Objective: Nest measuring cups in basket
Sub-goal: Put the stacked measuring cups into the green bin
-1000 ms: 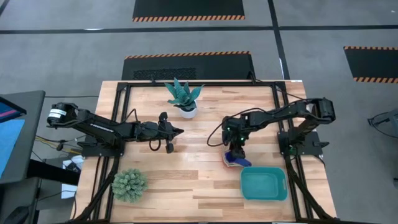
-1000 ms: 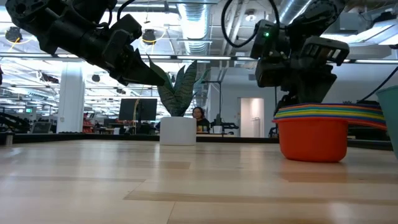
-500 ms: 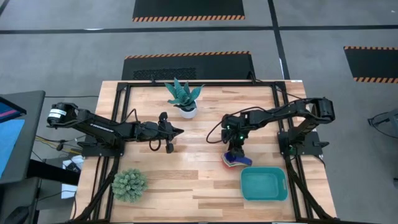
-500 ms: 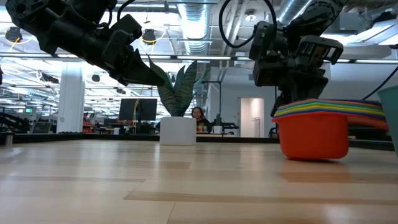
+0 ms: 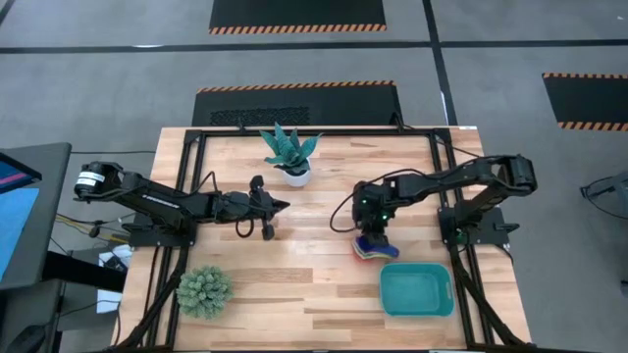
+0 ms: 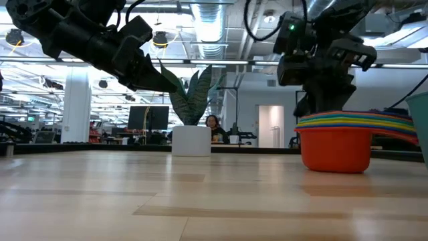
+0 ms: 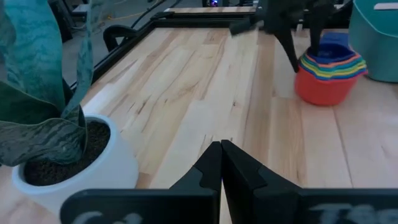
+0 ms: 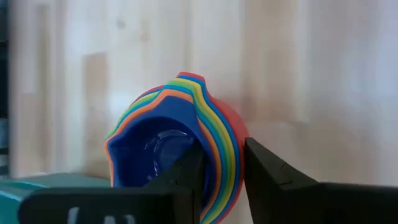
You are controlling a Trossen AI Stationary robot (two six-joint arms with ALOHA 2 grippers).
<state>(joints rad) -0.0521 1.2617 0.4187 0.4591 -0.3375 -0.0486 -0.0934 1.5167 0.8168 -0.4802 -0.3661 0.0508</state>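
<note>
The right gripper [image 8: 222,163] has its jaws drawn narrow across the rim of the nested measuring cups [image 8: 177,146]: one finger sits inside the innermost blue cup, the other against the outer red wall, so the stacked rims are pinched between them. The right wrist view shows this contact plainly. In the low view the stack [image 6: 338,139] appears to rest on the table [image 6: 167,194], not yet lifted, with the right gripper [image 6: 321,100] directly above it.

The cups are already nested, red outermost and blue innermost. In the high view the stack [image 5: 371,247] stands on the table just beside the teal basket [image 5: 416,290], touching or nearly touching its near corner; the pictures do not settle which.

The left gripper [image 7: 221,163] hovers mid-table with its jaws closed and empty, near the white potted plant [image 7: 59,155].

Judgement: the step in hand is securing the stack for transfer. The next move calls for a firm pinch, a lift clear of the basket wall, then a short carry over the basket and a level release.
</note>
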